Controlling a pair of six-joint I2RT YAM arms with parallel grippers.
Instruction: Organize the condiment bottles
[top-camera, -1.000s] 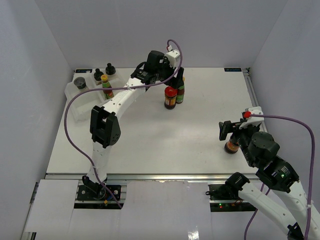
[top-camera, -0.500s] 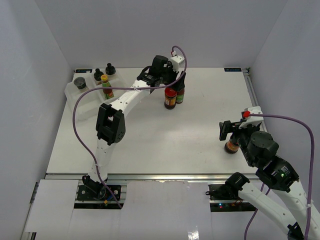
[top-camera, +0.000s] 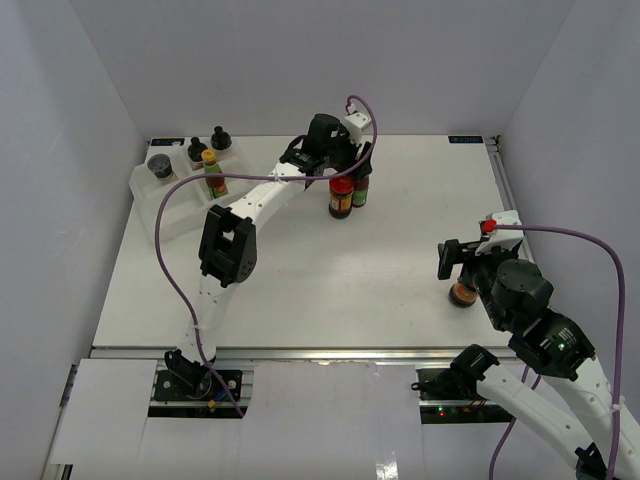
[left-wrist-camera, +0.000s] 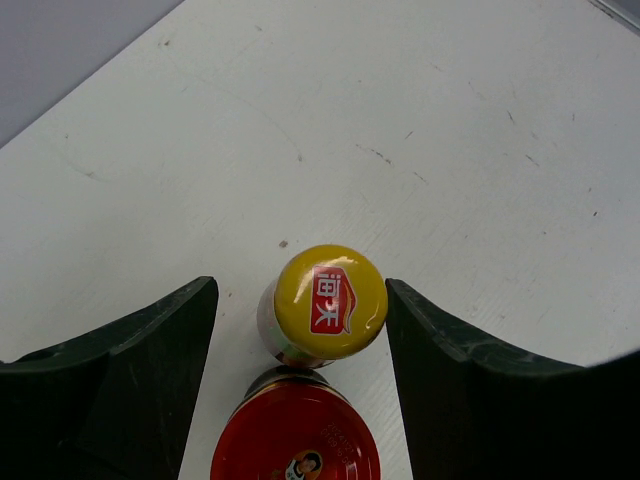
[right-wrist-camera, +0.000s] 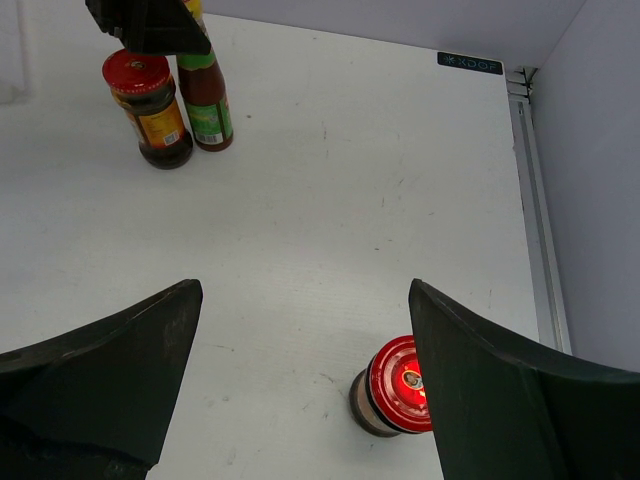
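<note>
The red-lidded jar (top-camera: 341, 197) touches the yellow-capped bottle (left-wrist-camera: 331, 302), so nothing fits between them. The left gripper (left-wrist-camera: 300, 295) hangs over both. In front of the jar the desk (top-camera: 330, 270) is wide open. Far left of the jar, the tray (top-camera: 160, 215) blocks the way.

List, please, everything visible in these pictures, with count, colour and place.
tray bottle: one, yellow cap, in the tray
centre bottle: one, yellow cap, beside the centre jar
centre jar: one, red lid, mid-table
right jar: one, red lid, right side
shakers: two, black caps, far left by the tray
dark-lidded jar: one, at tray's left end
tray: one, clear, far left
table: one, white
left end effector: black, open around the centre bottle
right end effector: black, open above the right jar
</note>
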